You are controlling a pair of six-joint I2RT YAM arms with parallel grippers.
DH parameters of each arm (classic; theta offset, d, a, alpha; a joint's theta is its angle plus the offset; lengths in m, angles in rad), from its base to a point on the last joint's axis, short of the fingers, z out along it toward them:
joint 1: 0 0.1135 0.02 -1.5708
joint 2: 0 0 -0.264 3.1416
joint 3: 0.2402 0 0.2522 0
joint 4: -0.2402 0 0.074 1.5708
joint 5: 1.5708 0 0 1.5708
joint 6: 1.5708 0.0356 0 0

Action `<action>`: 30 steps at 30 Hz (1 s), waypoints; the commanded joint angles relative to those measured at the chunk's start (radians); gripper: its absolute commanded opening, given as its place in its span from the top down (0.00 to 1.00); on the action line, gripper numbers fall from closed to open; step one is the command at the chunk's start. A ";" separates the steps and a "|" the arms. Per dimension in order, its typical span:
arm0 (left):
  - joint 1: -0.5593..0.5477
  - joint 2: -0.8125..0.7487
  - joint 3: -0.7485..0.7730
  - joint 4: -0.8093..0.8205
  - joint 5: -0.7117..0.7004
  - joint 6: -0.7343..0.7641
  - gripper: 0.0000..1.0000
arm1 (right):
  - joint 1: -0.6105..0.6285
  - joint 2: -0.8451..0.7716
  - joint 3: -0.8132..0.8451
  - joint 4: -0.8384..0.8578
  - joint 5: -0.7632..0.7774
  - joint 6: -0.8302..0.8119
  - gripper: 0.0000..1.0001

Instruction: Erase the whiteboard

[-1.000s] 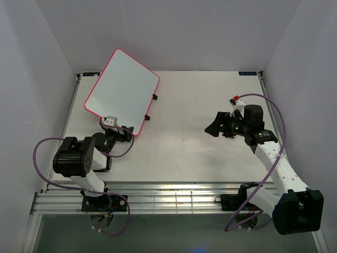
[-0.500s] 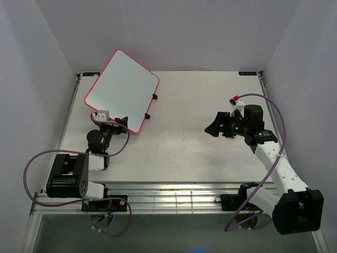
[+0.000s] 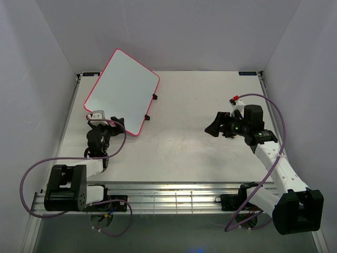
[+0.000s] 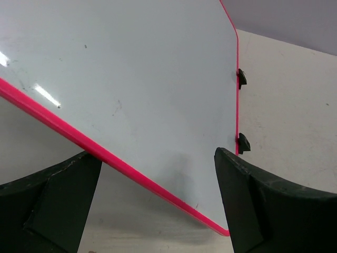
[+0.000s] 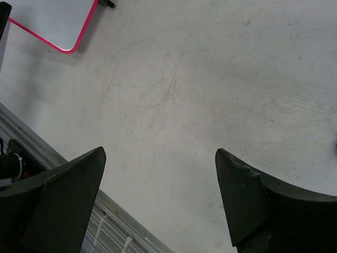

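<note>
The whiteboard point(image 3: 122, 90) stands tilted at the back left of the table, white with a pink-red border and two small black feet on its right edge; its face shows no writing. In the left wrist view the whiteboard point(image 4: 131, 79) fills the upper frame, its near pink edge running between my fingers. My left gripper point(image 3: 117, 123) is open at the board's near edge, its left finger point(image 4: 52, 200) and right finger point(image 4: 268, 205) wide apart. My right gripper point(image 3: 213, 125) is open and empty over the table's right half. No eraser is in view.
The right wrist view shows bare scuffed table point(image 5: 210, 79), a corner of the whiteboard point(image 5: 52, 21) at top left, and the table's ribbed metal front rail point(image 5: 105, 226). White walls enclose the table on three sides.
My left arm has swung left and stretched forward, carrying its open gripper along the board's near edge toward the left. The right arm and the whiteboard have not moved.
</note>
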 commanded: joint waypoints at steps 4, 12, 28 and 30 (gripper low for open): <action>-0.002 -0.106 0.005 -0.151 -0.157 -0.116 0.02 | 0.007 -0.012 0.016 0.020 -0.014 -0.011 0.10; -0.002 -0.189 0.019 -0.337 -0.245 -0.197 0.02 | 0.007 -0.015 0.010 0.018 -0.011 -0.012 0.10; -0.002 -0.563 0.270 -1.023 -0.219 -0.280 0.02 | 0.010 -0.050 0.055 -0.066 0.048 -0.008 0.10; -0.002 -0.583 0.362 -1.153 -0.188 -0.263 0.02 | 0.014 -0.111 0.086 -0.122 0.138 -0.003 0.10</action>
